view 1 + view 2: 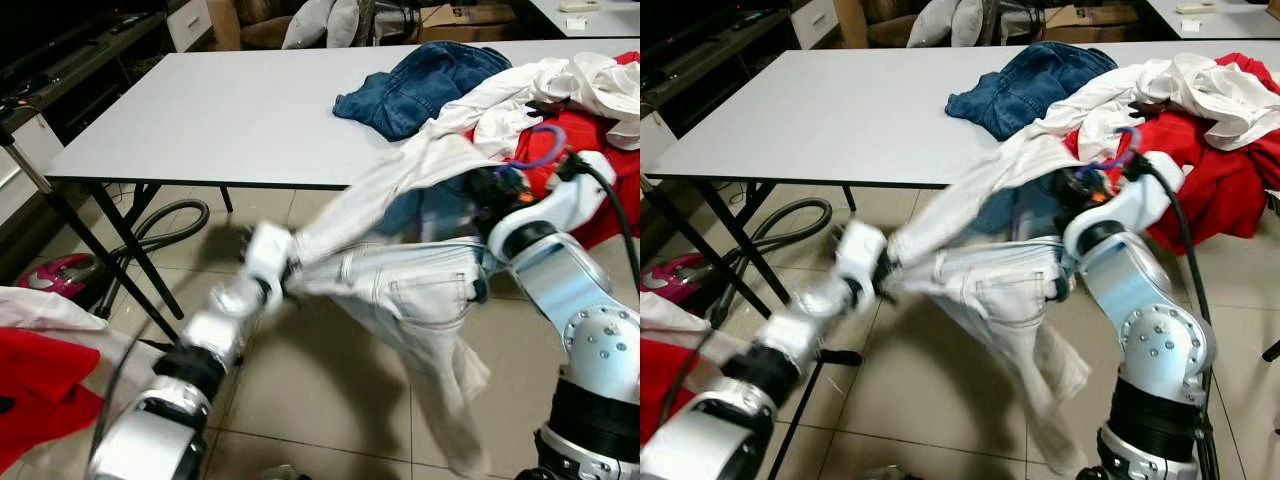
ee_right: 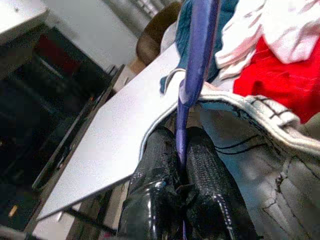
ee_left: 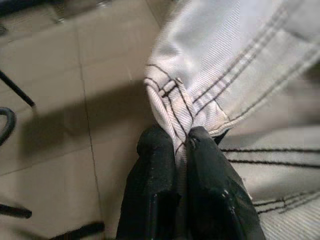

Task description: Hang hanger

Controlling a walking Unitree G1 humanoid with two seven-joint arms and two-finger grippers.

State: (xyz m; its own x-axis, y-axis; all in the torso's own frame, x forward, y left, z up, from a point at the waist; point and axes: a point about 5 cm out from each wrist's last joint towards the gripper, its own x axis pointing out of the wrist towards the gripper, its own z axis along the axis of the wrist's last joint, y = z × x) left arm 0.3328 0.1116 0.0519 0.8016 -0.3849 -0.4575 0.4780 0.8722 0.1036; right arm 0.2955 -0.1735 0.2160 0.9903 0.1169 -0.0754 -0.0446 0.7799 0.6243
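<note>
A pair of white jeans (image 1: 400, 290) hangs in the air in front of the table, stretched between my two arms. My left gripper (image 3: 182, 137) is shut on a bunched fold of the waistband, at the left end of the garment (image 1: 285, 278). My right gripper (image 2: 181, 134) is shut on the thin purple hanger (image 2: 197, 55), which runs up past the waistband. The hanger's purple hook (image 1: 545, 150) curls above my right wrist, beside the clothes pile. Most of the hanger is hidden by the jeans.
The white table (image 1: 220, 110) carries blue jeans (image 1: 420, 85), a white shirt (image 1: 560, 85) and red clothing (image 1: 590, 150) at its right end. A vacuum hose (image 1: 170, 225) lies under the table. Red and white cloth (image 1: 40, 390) sits at lower left, under a slanted metal pole (image 1: 25, 165).
</note>
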